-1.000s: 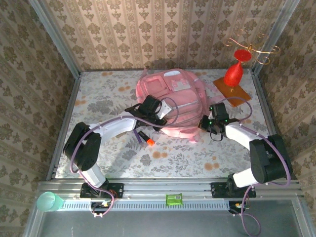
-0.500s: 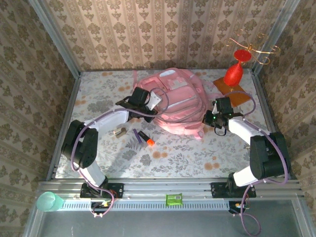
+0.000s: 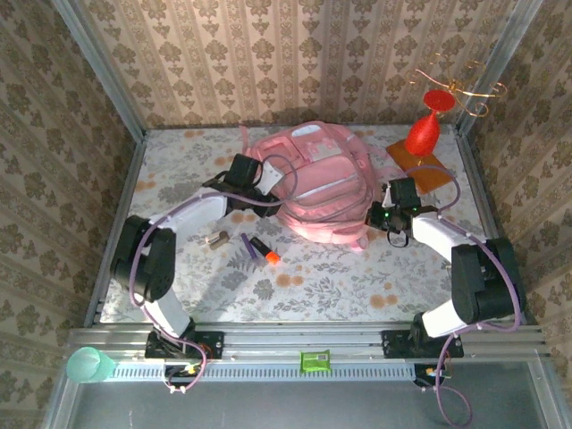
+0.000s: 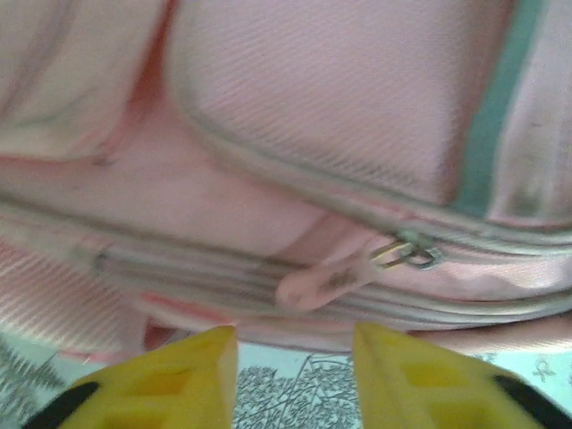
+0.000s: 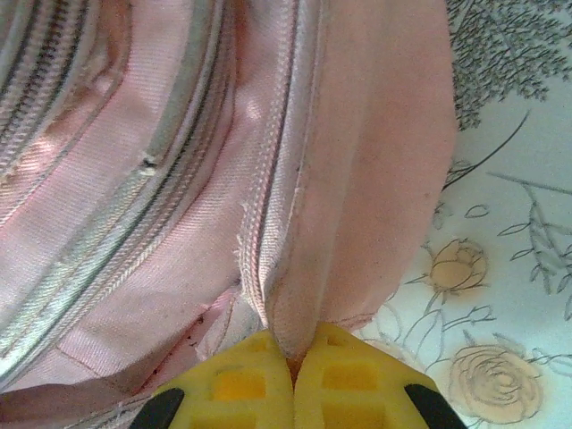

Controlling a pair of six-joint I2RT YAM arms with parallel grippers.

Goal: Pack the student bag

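The student bag, a large pink backpack, lies in the middle of the table with its zipped pockets facing the arms. My left gripper sits at the bag's left side. In the left wrist view the gripper is open, its yellow fingers apart over the floral cloth. A pink zipper pull hangs just beyond them, untouched. My right gripper is at the bag's near right edge. In the right wrist view the gripper is shut on a fold of the bag's pink fabric.
An orange-tipped marker, a dark pen and a small brown object lie on the cloth in front of the bag. A red vase stands on an orange board at the back right. Patterned walls enclose three sides.
The bag has shifted back and turned. My left gripper moved left and back along it, then opened and let go. The right gripper stays shut on the bag's edge.
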